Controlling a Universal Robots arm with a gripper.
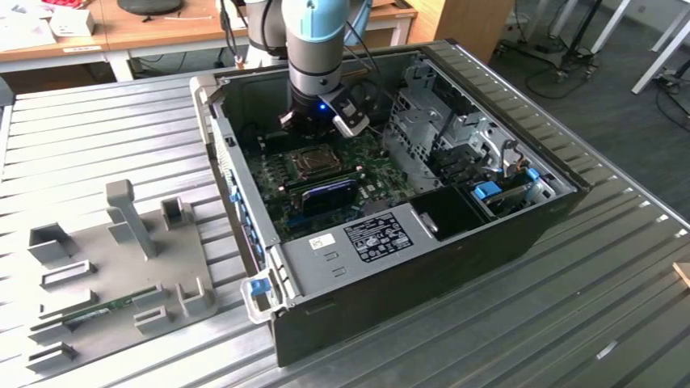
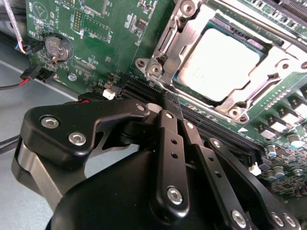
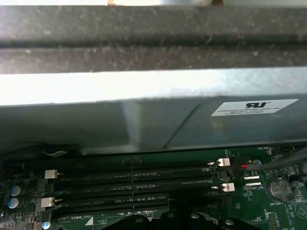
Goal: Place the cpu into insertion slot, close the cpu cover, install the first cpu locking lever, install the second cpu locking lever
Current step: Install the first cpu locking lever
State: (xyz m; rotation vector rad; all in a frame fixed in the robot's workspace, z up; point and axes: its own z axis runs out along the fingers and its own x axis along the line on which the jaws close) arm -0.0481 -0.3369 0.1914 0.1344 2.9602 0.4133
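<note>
Silvery-grey cpu is seen seated in insertion slot, framed by metal cpu cover, just beyond gripper; gripper is shut, holding nothing.

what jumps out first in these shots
The open black computer case on the ribbed metal table, with the arm's black tool hanging inside over the green motherboard. In the second wrist view, the small square grey-topped cpu sits framed by the silvery metal cpu cover.
</note>
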